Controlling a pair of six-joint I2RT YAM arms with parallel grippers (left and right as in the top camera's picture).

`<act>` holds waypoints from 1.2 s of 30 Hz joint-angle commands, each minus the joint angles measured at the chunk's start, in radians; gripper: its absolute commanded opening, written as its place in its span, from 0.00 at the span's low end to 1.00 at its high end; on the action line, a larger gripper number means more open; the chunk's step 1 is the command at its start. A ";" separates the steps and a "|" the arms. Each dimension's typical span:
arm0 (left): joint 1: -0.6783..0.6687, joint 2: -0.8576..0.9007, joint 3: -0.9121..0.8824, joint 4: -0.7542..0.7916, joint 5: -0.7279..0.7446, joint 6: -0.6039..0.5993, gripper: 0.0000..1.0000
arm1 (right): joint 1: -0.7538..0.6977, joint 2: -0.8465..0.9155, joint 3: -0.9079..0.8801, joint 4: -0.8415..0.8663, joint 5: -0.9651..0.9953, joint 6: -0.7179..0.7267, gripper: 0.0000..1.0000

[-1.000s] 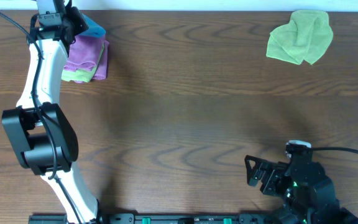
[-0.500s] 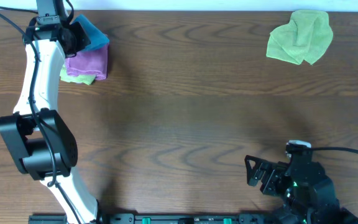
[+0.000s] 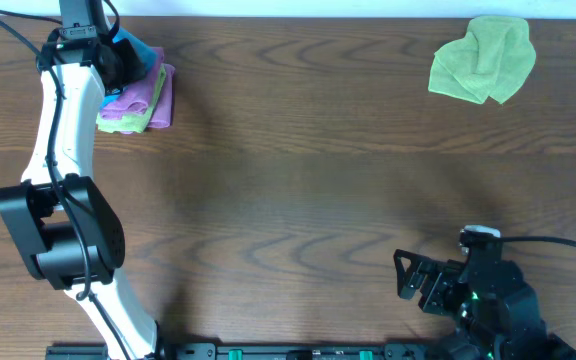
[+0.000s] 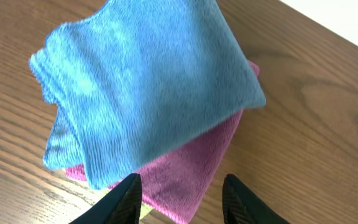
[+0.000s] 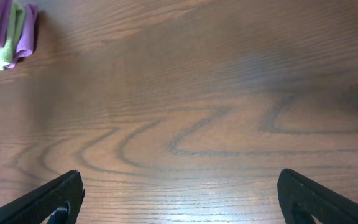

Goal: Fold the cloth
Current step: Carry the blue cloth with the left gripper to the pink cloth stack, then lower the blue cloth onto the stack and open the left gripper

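Three folded cloths (image 3: 140, 98), blue cloth (image 4: 148, 81) topmost, are stacked just beyond the parted jaws of the left gripper (image 4: 180, 182), and the crumpled green cloth (image 3: 483, 58) is seen far from the wide-spread jaws of the right gripper (image 5: 179, 186).

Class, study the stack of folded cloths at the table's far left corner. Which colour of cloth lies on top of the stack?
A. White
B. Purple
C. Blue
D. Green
C: in the left wrist view the blue folded microfibre cloth lies over the purple folded cloth, and the overhead view shows the green folded cloth between purple layers.
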 commanded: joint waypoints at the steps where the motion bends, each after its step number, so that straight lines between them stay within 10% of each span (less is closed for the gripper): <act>1: 0.002 -0.024 0.019 -0.010 -0.019 0.015 0.43 | -0.007 -0.003 0.001 0.000 0.003 0.010 0.99; 6: 0.002 -0.024 0.019 -0.004 -0.022 0.018 0.38 | -0.007 -0.003 0.001 0.000 0.003 0.010 0.99; 9: 0.002 -0.024 0.019 0.062 -0.022 0.008 0.06 | -0.007 -0.003 0.001 0.000 0.003 0.010 0.99; 36: -0.075 0.239 0.021 0.212 -0.023 -0.069 0.06 | -0.007 -0.003 0.001 0.000 0.003 0.010 0.99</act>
